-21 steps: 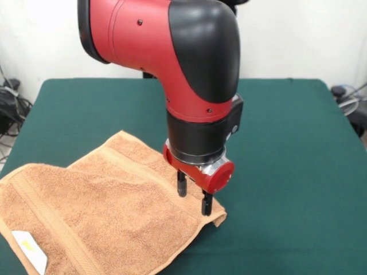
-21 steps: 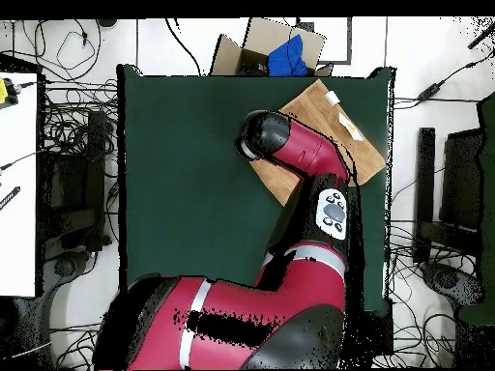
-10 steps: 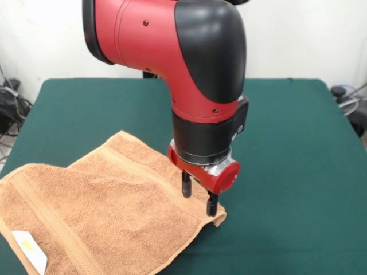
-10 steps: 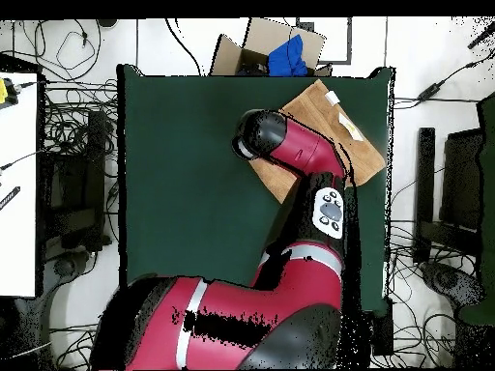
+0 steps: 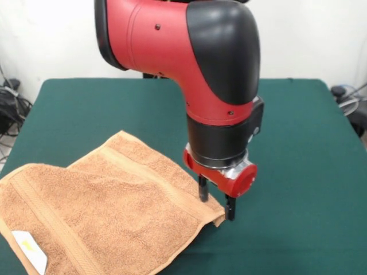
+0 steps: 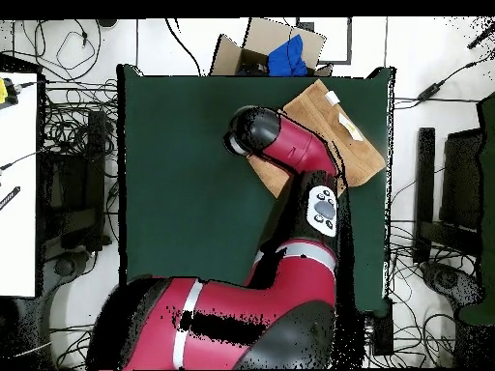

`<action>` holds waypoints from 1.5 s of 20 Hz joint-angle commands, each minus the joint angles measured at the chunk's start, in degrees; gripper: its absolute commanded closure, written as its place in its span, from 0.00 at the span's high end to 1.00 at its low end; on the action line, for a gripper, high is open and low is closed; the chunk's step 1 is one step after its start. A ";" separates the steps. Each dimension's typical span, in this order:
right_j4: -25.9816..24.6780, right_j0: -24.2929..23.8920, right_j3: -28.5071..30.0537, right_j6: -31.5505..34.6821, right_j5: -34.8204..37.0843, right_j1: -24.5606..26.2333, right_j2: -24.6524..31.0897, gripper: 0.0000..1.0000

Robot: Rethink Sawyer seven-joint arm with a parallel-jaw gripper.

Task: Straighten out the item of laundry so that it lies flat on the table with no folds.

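Nearest in the front view: white tag [image 5: 30, 250] on the peach towel [image 5: 103, 217] close to its bottom-left edge. Towel spread over the near-left part of the green surface [image 5: 298, 143], one flap folded across with a woven band running diagonally, right corner pointing toward mid-surface. Just past that corner, jaws [image 5: 217, 201] spread apart, one finger over the towel's edge, the other beside the corner. Behind, red and black arm [image 5: 189, 63] coming down from above.
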 commanded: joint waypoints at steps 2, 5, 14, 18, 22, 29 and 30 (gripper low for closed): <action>3.79 2.41 1.30 12.24 3.88 0.39 6.97 1.00; 4.17 2.76 0.73 12.22 4.24 0.72 6.63 1.00; -5.77 1.49 -12.70 5.94 23.22 7.68 -3.93 1.00; -9.68 2.31 -14.96 7.47 24.13 9.83 -9.11 1.00; -12.66 2.63 -14.21 6.79 28.01 6.72 -10.88 1.00; -18.31 4.39 -13.73 12.28 29.81 4.40 -17.81 1.00; -17.68 6.33 -13.87 18.76 29.09 6.06 -19.57 1.00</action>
